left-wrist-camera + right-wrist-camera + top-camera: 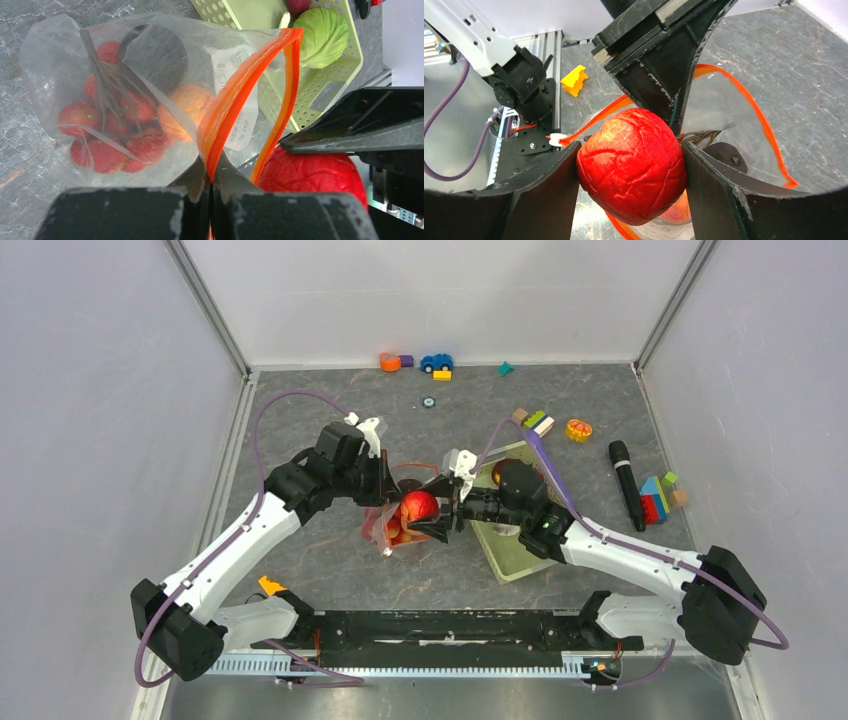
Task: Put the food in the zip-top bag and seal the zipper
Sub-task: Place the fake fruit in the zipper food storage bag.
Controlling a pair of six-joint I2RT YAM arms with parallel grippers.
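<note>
Right pincer (629, 150) gripping wrinkled red fruit (631, 180), crinkly bag (55, 55)

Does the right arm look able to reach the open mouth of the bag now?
Probably yes. The left gripper pinches the zipper, holding the bag open, and the right gripper holding the red fruit hangs right at its mouth; nothing blocks it.

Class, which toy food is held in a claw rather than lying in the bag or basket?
The large wrinkled red fruit, gripped by the right claw; the others lie inside the bag or green basket.
</note>
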